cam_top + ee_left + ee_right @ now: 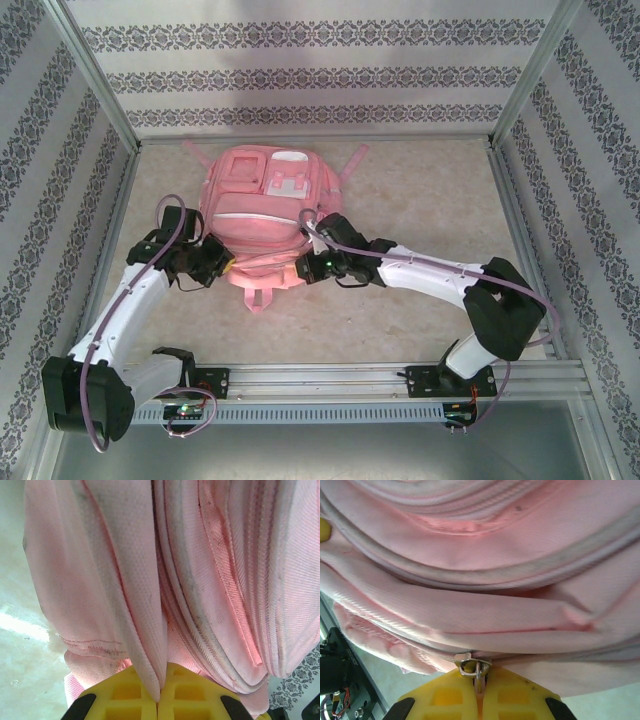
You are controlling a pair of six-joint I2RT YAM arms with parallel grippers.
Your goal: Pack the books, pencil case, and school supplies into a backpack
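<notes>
The pink backpack lies flat on the beige surface, near the middle and a little toward 12 o'clock. Its front pockets and white patches face up. Its carry loop points to 6 o'clock, toward the arm bases, and two strap ends splay out at 11 and 1 o'clock from the far end.

The left arm reaches in from 7 o'clock, and the left fingers meet the bag's near rim at about its 7 o'clock. Seen from the left wrist, the yellow left fingers are pressed together with a fold of pink cloth pinched in the seam between them. More ridged layers of fabric run off toward 12 o'clock.

The right arm comes in from 4 o'clock, with the right fingers at the rim near the bag's 5 o'clock. Seen from the right wrist, the right fingers are closed tight on a small metal zipper pull, whose tab runs down into the slit between the two yellow pads. Pink panels edged with pale grey piping curve across toward 12 o'clock.

The two sets of fingers sit near each other along the bag's 6 o'clock edge, with the carry loop between them
</notes>
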